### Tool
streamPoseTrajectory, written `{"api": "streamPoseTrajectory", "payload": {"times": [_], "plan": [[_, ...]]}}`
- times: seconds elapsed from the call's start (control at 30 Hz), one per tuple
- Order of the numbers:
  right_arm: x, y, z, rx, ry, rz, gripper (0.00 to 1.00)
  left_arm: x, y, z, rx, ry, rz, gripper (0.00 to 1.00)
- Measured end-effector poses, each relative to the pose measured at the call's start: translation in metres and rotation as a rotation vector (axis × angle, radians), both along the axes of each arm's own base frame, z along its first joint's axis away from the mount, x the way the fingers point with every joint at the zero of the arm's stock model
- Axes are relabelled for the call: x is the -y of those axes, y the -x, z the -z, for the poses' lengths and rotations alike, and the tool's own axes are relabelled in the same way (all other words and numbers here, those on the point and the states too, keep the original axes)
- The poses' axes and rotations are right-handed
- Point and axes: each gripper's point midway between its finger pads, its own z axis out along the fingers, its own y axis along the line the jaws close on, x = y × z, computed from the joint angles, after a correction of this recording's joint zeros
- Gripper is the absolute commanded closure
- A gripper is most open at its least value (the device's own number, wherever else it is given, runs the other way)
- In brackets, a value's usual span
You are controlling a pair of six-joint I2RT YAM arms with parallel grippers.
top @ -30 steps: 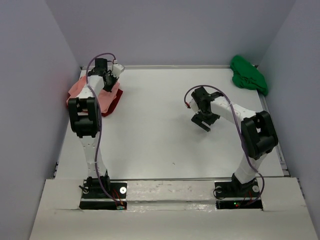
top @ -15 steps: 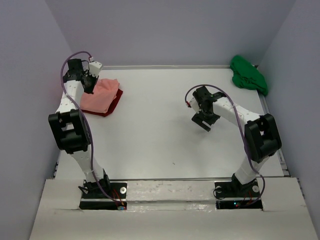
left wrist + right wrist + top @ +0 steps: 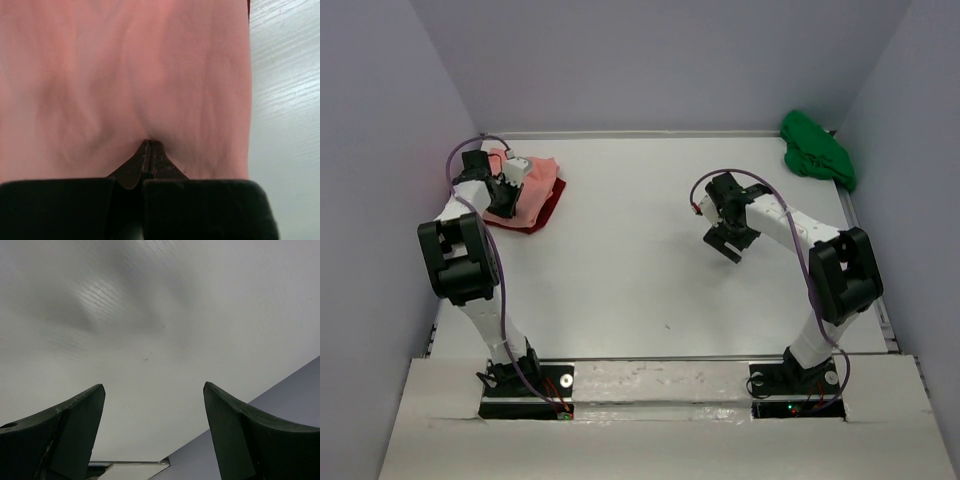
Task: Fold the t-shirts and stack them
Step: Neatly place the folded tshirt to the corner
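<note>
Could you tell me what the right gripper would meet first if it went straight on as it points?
Most likely the bare table: the open right gripper aims down at it, and nothing else shows ahead of it, though the distance is unclear.

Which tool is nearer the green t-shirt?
Right. Right tool hovers mid-table, short of the green t-shirt in the far right corner; left tool sits across the table at the salmon-pink t-shirt.

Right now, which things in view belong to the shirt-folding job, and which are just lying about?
Job:
- salmon-pink cloth t-shirt, under the shut left pincer
- deep red cloth t-shirt, beneath the pink one
- bright green cloth t-shirt, crumpled at the far right corner
- right pincer, open and empty

Just there:
- white table
- pale grey walls
</note>
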Motion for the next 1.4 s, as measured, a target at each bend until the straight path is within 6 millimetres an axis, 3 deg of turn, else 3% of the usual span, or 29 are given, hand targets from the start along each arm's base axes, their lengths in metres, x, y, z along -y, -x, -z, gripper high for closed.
{"api": "streamPoseTrajectory", "payload": {"times": [0.2, 0.5, 0.6, 0.73, 0.93, 1.03, 1.1, 1.4], "plan": [[0.001, 0.000, 0.005, -0.014, 0.009, 0.000, 0.15, 0.003, 0.002, 0.033, -0.036, 0.024, 0.007, 1.00], [0.002, 0.001, 0.010, -0.031, 0.023, 0.002, 0.15, 0.003, 0.005, 0.030, 0.002, 0.005, 0.021, 1.00], [0.002, 0.002, 0.010, -0.032, 0.024, 0.002, 0.15, 0.007, 0.015, 0.022, -0.030, 0.016, 0.030, 1.00], [0.002, 0.002, 0.010, -0.033, 0.024, 0.002, 0.15, 0.009, 0.016, -0.016, -0.014, 0.024, 0.043, 1.00], [0.002, 0.002, 0.009, -0.032, 0.023, 0.004, 0.15, -0.003, -0.002, -0.114, 0.210, -0.035, 0.027, 1.00], [0.002, 0.002, 0.009, -0.031, 0.023, 0.005, 0.15, -0.017, -0.005, -0.129, 0.252, -0.050, -0.006, 1.00], [0.002, 0.001, 0.009, -0.031, 0.023, 0.005, 0.15, -0.029, -0.004, -0.122, 0.235, -0.047, -0.036, 1.00], [0.002, 0.001, 0.009, -0.031, 0.022, 0.005, 0.15, -0.092, 0.004, -0.040, 0.066, -0.009, -0.181, 1.00]]}}
